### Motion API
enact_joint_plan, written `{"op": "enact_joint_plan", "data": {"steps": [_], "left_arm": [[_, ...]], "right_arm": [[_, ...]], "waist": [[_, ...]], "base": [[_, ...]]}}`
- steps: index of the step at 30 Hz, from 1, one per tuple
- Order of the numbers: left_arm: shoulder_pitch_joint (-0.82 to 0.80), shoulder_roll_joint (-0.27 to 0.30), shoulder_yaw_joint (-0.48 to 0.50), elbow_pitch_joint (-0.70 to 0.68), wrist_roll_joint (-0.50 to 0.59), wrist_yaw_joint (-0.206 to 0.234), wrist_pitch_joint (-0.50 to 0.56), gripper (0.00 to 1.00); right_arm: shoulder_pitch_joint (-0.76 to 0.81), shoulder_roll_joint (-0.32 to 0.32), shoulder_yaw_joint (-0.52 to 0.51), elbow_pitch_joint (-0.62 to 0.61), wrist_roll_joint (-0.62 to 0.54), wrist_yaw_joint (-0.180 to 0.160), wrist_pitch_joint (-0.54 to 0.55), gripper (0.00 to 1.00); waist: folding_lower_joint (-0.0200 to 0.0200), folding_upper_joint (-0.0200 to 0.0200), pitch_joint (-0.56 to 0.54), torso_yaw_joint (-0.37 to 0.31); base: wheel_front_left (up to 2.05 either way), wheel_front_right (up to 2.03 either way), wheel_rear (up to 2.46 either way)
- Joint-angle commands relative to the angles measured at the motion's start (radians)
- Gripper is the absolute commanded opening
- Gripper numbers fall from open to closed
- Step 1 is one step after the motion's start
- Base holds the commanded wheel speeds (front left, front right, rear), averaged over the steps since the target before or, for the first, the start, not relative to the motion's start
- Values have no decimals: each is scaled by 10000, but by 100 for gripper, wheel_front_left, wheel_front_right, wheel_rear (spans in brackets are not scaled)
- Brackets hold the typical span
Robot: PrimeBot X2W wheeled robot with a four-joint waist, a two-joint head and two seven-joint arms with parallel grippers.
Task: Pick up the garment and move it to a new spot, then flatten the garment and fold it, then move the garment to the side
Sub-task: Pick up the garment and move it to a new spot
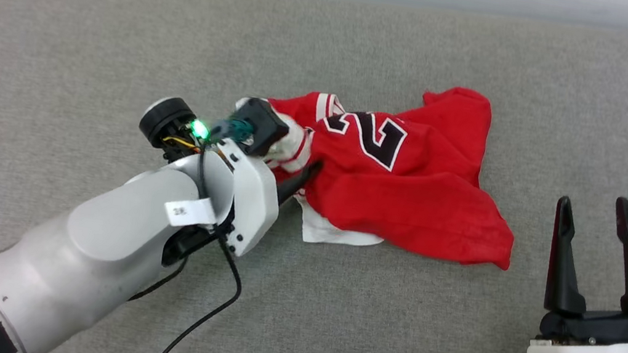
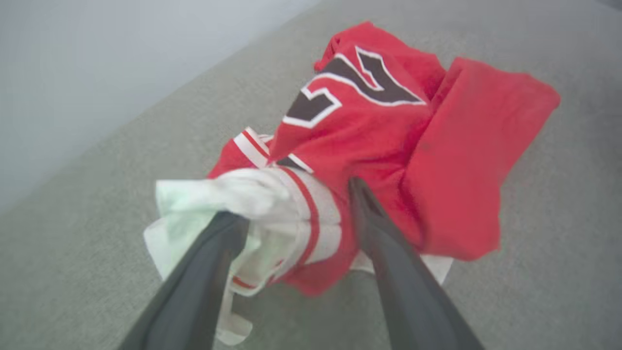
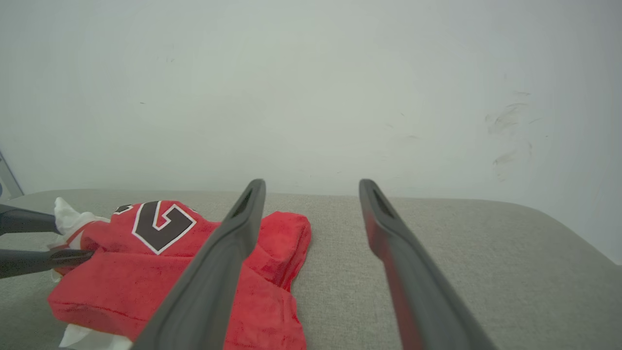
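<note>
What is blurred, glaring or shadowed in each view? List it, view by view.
Head view: sharp, evenly lit, soft shadow under the garment, a green light flaring on the left wrist. Left wrist view: smeared all over, left gripper fingers softest. Right wrist view: fairly crisp, pale wall washed out, right gripper fingers soft near the lens.

Bright, soft, even light; only a faint shadow lies along the shirt (image 1: 409,203) at 6 o'clock. The left wrist view is blurred, worst toward 3 o'clock; the other 2 are sharp.

Grey fabric surface (image 1: 123,36) meets pale, perhaps scuffed wall (image 3: 311,73)
</note>
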Motion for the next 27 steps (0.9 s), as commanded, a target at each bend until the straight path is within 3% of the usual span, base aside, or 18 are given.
{"op": "enact_joint_plan", "data": {"steps": [1, 7, 11, 16, 22, 27], "left_arm": [[218, -101, 146, 46, 50, 222, -398, 100], [966, -23, 925, 41, 220, 1537, -2372, 100], [1728, 183, 1664, -474, 472, 2621, -2747, 100], [3275, 433, 3440, -2013, 1329, 3794, -2782, 100], [5417, 375, 5470, -3389, 2544, 4388, -2778, 100], [7036, 21, 6722, -3983, 3436, 4322, -2779, 100]], "right_arm": [[135, 27, -17, 42, -5, -7, -21, 100], [550, 25, -71, 217, 17, -7, -21, 100], [788, 25, -110, 317, 46, -7, -22, 100], [1023, 24, -119, 396, 109, -7, -21, 100], [1233, 24, -116, 499, 153, -7, -21, 100], [1397, 24, -58, 628, 233, -7, -21, 100]], "waist": [[0, -1, -278, 134], [0, -1, -936, 405], [0, -1, -1262, 584], [0, -1, -1546, 764], [0, -1, -1857, 888], [0, -1, -2117, 936]], "base": [[0, 0, 0], [0, 0, 0], [0, 0, 0], [0, 0, 0], [0, 0, 0], [0, 0, 0]]}}
